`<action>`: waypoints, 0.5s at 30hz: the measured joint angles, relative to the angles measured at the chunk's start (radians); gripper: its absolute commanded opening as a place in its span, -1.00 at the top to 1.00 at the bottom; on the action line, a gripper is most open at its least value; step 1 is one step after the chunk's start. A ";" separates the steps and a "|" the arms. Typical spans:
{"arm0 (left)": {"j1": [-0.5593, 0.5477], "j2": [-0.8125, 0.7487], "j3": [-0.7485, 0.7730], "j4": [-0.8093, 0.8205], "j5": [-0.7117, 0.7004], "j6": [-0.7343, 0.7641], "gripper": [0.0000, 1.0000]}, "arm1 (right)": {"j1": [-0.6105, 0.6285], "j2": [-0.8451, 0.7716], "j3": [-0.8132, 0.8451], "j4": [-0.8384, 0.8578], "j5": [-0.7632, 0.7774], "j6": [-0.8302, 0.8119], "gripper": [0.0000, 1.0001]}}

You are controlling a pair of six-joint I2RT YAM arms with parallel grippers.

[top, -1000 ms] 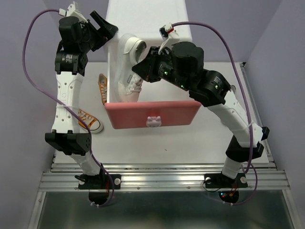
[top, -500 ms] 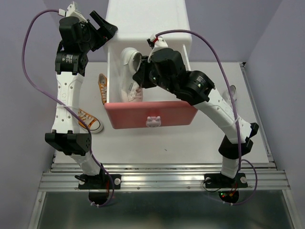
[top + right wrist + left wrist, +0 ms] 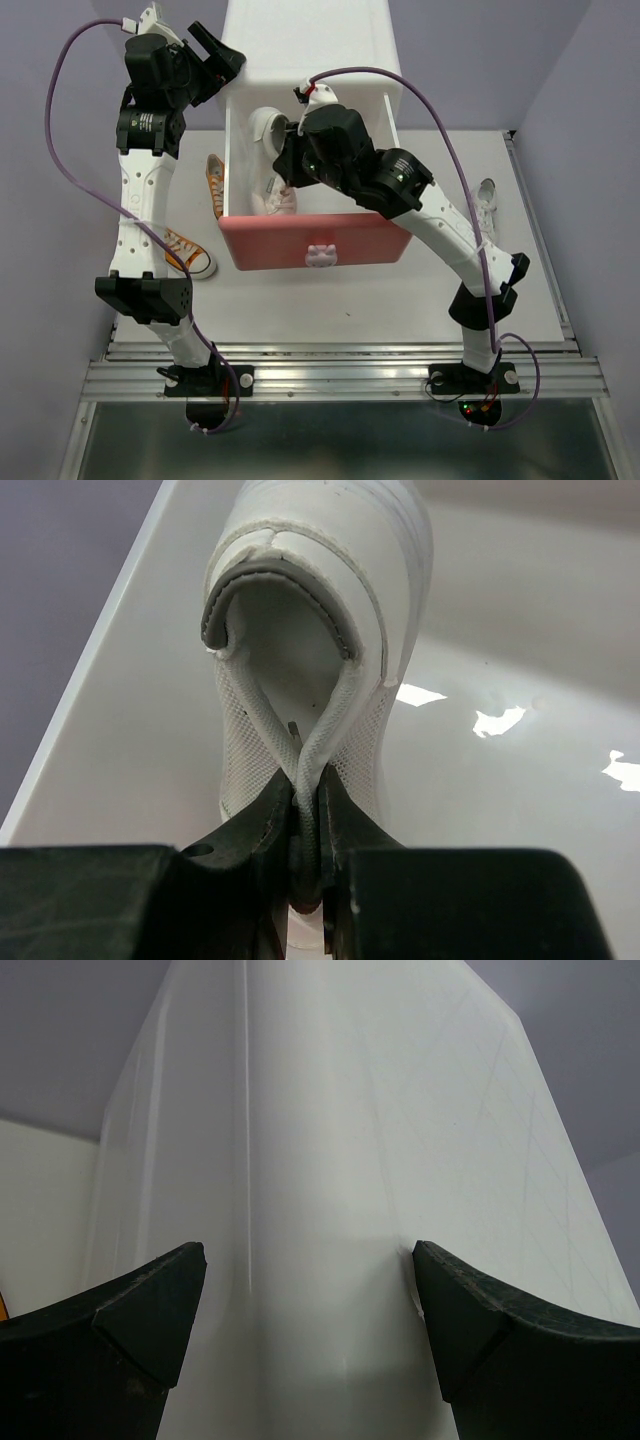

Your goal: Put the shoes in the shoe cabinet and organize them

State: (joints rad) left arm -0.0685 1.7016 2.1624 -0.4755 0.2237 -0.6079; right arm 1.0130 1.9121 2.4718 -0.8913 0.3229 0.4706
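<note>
Two orange sneakers are found on the table (image 3: 350,300), left of the shoe cabinet (image 3: 310,40): the far orange sneaker (image 3: 215,185) beside the open pink drawer (image 3: 320,240), the near orange sneaker (image 3: 187,255) by the left arm. The left gripper (image 3: 215,62) is held near the cabinet's corner, jaws apart, nothing gripped. Over the drawer, a white sneaker (image 3: 320,560) is pinched by its collar in the right gripper (image 3: 305,820), jaws clamped together on it. It is best lowered sole-down along the drawer's left wall and released only once seated, so that room is kept alongside. The second white sneaker (image 3: 487,200) lies far right.
</note>
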 measured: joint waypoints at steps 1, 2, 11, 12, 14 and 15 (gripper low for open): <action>0.000 0.000 0.000 0.001 0.000 0.000 -0.88 | 0.000 0.007 0.007 0.000 0.000 -0.004 0.99; 0.000 0.001 0.000 0.001 -0.001 0.000 -0.88 | 0.000 0.011 0.010 0.000 0.000 -0.005 0.99; 0.000 0.003 0.000 0.006 -0.008 0.001 -0.88 | 0.002 0.028 0.016 0.003 0.034 -0.039 0.75; 0.000 0.003 0.000 0.006 -0.008 0.001 -0.88 | 0.002 0.029 0.016 0.004 0.042 -0.046 0.74; 0.000 0.003 0.000 0.007 -0.010 0.001 -0.88 | 0.003 0.033 0.016 0.011 0.050 -0.062 0.72; 0.000 0.003 0.000 0.007 -0.011 0.001 -0.88 | 0.003 0.037 0.016 0.017 0.053 -0.073 0.71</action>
State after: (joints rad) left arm -0.0689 1.7042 2.1624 -0.4686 0.2131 -0.6071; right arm 1.0157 1.9491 2.4882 -0.8742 0.3756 0.3977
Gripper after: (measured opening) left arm 0.942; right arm 0.153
